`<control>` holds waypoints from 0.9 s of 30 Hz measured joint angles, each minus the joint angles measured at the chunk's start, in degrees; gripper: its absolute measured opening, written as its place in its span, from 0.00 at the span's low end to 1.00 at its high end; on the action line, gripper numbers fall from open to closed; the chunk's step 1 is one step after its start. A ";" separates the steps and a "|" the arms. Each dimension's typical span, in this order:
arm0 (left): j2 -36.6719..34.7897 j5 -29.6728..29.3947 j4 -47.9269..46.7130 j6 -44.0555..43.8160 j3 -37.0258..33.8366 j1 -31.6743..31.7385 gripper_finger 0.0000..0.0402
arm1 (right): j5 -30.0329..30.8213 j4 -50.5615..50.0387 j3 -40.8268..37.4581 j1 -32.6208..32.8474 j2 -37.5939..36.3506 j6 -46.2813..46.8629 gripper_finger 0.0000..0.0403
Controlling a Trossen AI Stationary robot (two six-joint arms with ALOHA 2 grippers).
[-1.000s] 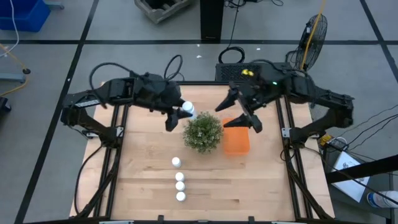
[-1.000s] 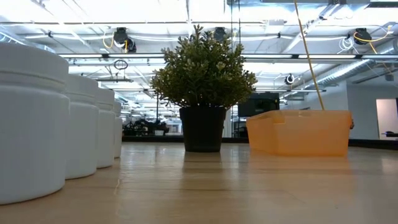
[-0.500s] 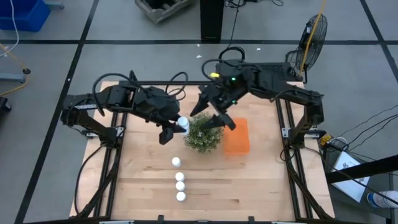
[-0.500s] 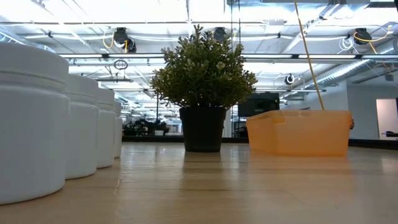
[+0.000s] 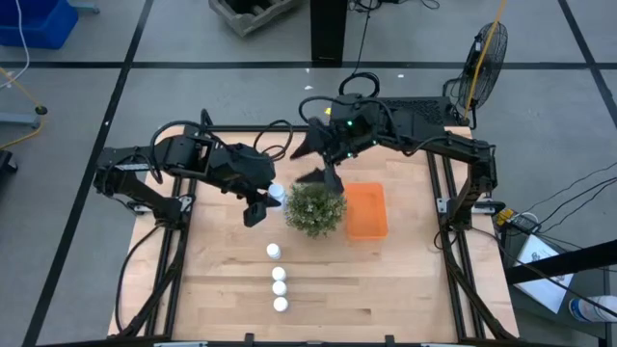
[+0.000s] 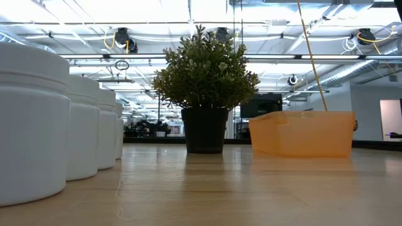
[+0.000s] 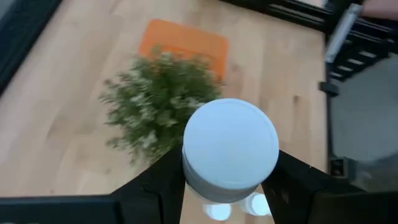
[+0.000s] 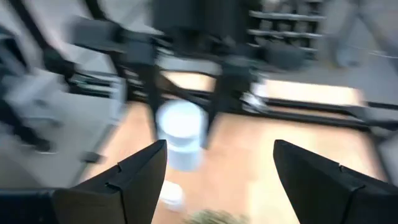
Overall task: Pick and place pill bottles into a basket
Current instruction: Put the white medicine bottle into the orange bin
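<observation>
**Held bottle and open right pincer face each other beside the plant**

The left pincer is clamped on one pill bottle, holding it in the air just beside the bushy plant, on the side away from the orange basket. In the left wrist view the bottle shows cap-first, its long axis running out along the fingers. The right pincer, fingers spread and holding nothing, hangs near it over the plant's far edge and looks toward the bottle. It seems the nearer arm to the basket, so a handover looks likely. Four more bottles stand in a row on the desk, well apart from the basket.
</observation>
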 joint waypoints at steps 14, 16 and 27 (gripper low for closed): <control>1.21 -1.52 -2.61 6.21 -0.07 6.60 0.45 | 6.87 -0.06 0.00 -1.36 -2.36 -2.59 0.74; 1.61 -0.65 -1.84 7.33 0.03 7.23 0.45 | 6.87 -0.07 0.00 -1.06 -2.36 -2.57 0.74; 1.96 0.24 -0.83 9.50 0.00 8.91 0.45 | 6.63 5.97 -7.35 0.33 -2.27 -0.12 0.73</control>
